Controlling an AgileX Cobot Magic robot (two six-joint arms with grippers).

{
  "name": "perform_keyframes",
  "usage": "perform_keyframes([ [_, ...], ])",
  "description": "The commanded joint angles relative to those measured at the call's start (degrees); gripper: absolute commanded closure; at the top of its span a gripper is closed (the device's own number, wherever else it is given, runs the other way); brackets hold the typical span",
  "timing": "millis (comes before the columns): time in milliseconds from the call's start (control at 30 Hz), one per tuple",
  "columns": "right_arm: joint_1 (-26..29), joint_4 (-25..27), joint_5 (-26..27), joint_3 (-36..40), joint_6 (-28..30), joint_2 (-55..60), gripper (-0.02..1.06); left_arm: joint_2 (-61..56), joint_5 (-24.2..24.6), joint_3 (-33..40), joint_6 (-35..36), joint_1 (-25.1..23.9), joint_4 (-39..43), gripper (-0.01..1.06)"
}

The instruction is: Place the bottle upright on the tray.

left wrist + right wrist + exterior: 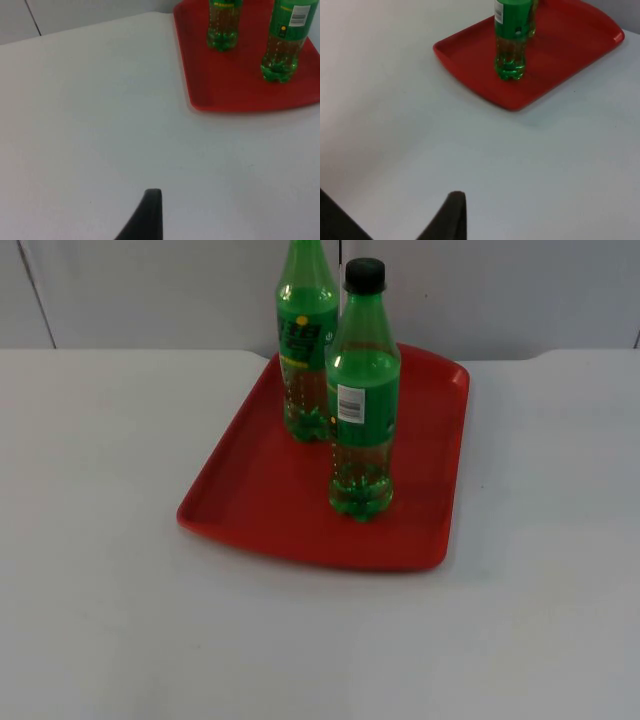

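Two green plastic bottles stand upright on the red tray (300, 540). The nearer bottle (362, 400) has a black cap and a white barcode label; the other bottle (305, 340) stands behind it toward the wall. The left wrist view takes in the tray (240, 95), the barcode bottle (284, 45) and the other bottle (222, 25). My left gripper (150, 215) hangs over bare table, well clear of the tray. My right gripper (451, 215) is likewise over bare table, a good way from the tray (570, 55) and the barcode bottle (511, 40). Nothing is held by either.
The white table (120, 620) stretches around the tray on every side. The grey partition wall (150, 290) closes off the far edge just behind the tray.
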State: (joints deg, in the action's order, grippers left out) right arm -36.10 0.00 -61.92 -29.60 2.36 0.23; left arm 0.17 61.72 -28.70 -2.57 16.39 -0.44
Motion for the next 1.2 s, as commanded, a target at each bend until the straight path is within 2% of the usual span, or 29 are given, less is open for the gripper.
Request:
perform_keyframes([
  [0,-0.11,0.0,0.17,0.04,-0.22,-0.23,-0.01,-0.17,-0.11,0.28,0.48,0.09,0.07,0.12],
  [367,1.22,0.32,0.18,0.04,-0.22,-0.23,-0.01,-0.17,-0.11,0.28,0.48,0.09,0.07,0.12],
  [667,10.83,0.32,0.18,0.04,-0.22,-0.23,-0.01,-0.17,-0.11,0.28,0.48,0.09,0.07,0.12],
  [933,16.46,0.32,0.18,0.04,-0.22,-0.23,-0.01,-0.17,-0.11,0.28,0.48,0.09,0.07,0.12],
  [1167,24.66,0.32,0.18,0.04,-0.22,-0.23,-0.01,-0.17,-0.11,0.28,0.48,0.09,0.07,0.12],
])
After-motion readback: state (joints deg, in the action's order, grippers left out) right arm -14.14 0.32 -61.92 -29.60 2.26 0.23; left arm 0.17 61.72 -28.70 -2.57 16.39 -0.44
